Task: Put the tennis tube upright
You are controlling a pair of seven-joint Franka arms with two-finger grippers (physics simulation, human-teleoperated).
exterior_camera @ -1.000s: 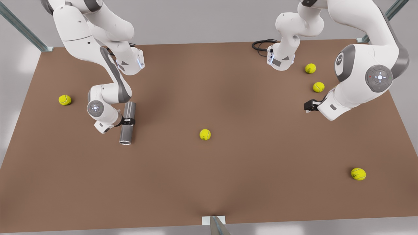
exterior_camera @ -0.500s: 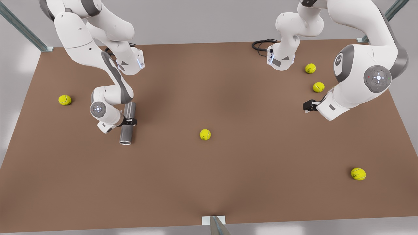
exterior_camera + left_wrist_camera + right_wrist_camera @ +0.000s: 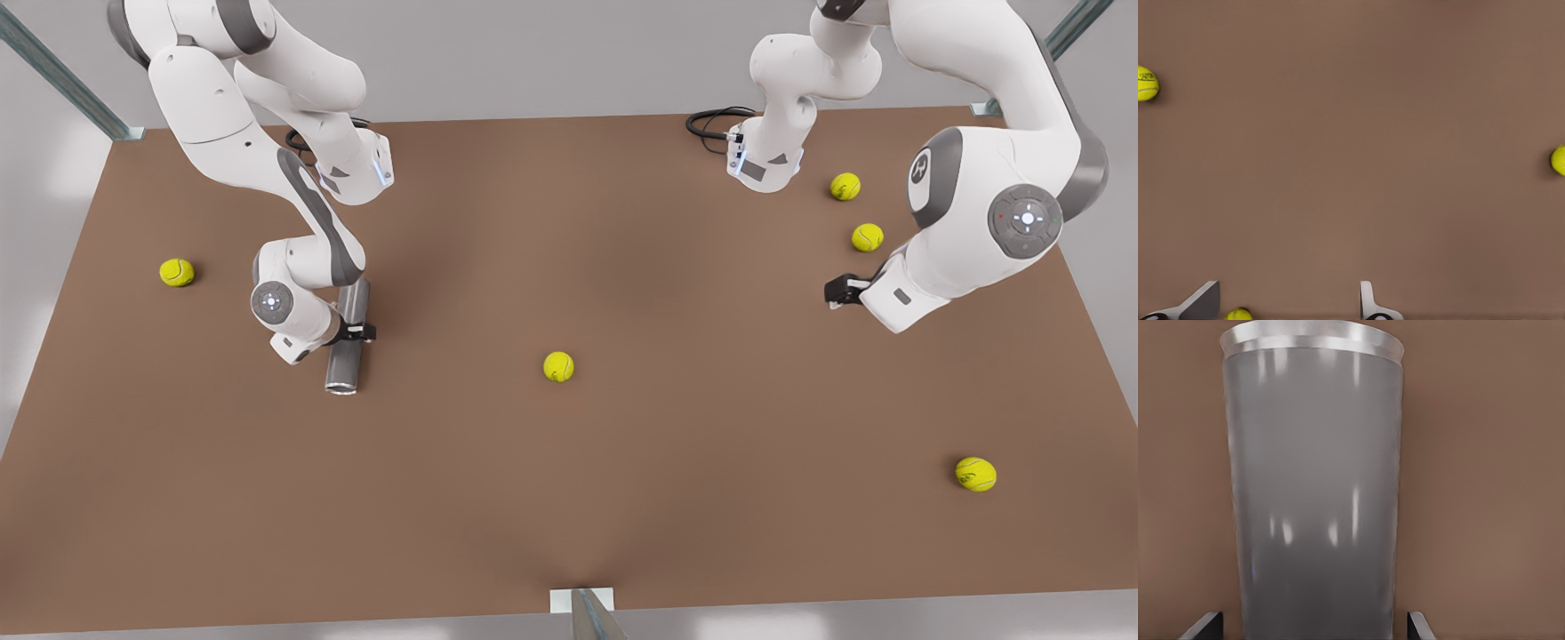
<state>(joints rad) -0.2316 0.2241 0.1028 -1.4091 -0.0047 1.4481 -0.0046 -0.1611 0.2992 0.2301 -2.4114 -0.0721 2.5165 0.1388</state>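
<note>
**Tube lying flat, right gripper around its middle**

Since a second ago the arm on the front view's left has shifted its elbow slightly; the tennis tube (image 3: 347, 342) has not moved. It lies flat on the desk (image 3: 569, 498), hollow end toward the camera. The right gripper (image 3: 354, 332), wrist bent low, has its jaws open on either side of the tube (not clamped). The left gripper (image 3: 837, 292) waits open above bare desk near two tennis balls (image 3: 867, 237).
</note>
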